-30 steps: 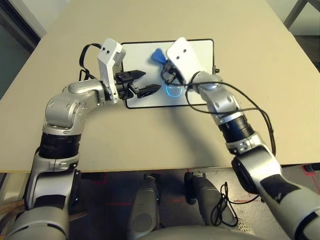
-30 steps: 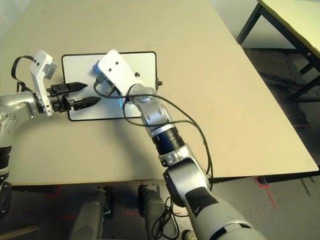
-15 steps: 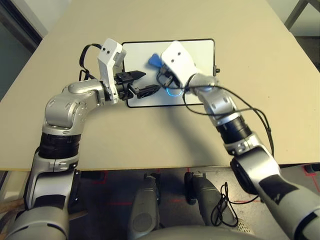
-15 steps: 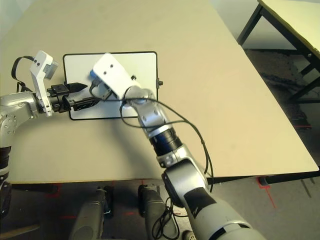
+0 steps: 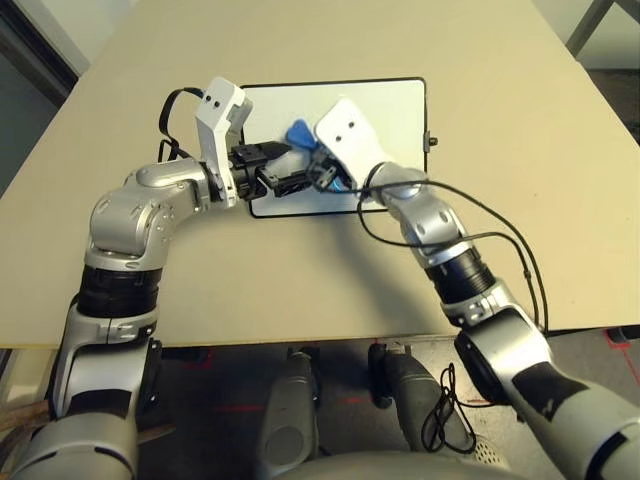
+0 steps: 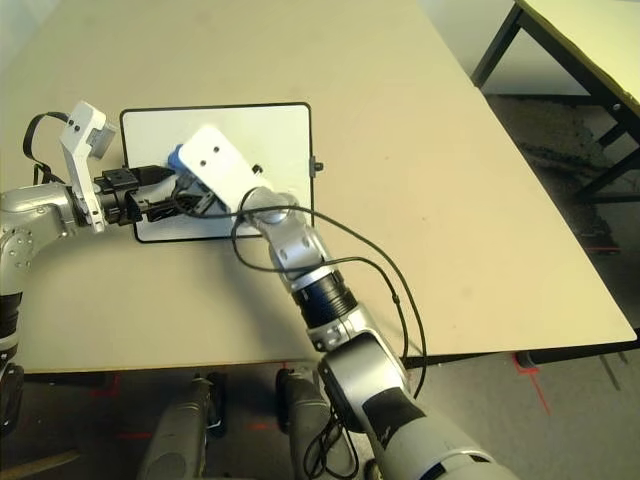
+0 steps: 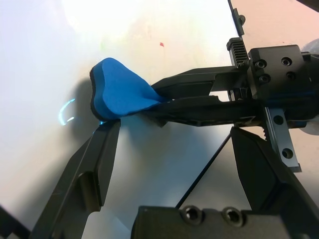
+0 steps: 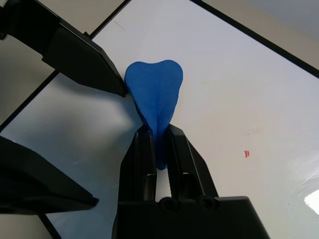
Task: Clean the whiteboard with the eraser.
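The whiteboard (image 5: pixel 390 105) lies flat on the tan table, with a tiny red speck (image 8: pixel 246 154) on its white face. My right gripper (image 8: pixel 158 133) is shut on the blue eraser (image 5: pixel 298 133), pinching its narrow end and holding it over the board's left part. My left gripper (image 5: pixel 283 170) stands open at the board's near-left edge. One of its fingers (image 7: pixel 102 154) is right beside the eraser (image 7: pixel 117 94), and I cannot tell whether they touch. A bluish glare arc (image 7: pixel 65 110) shows on the board beside the eraser.
A small black knob (image 5: pixel 431 141) sticks out from the board's right side. Black cables (image 5: pixel 500 230) loop off my right forearm over the table. A second table (image 6: pixel 590 40) stands off to the far right. Bare tabletop (image 5: pixel 300 270) lies in front of the board.
My right gripper has carried the eraser leftward across the board until it is next to the left gripper's fingers. The left arm has stayed where it was.
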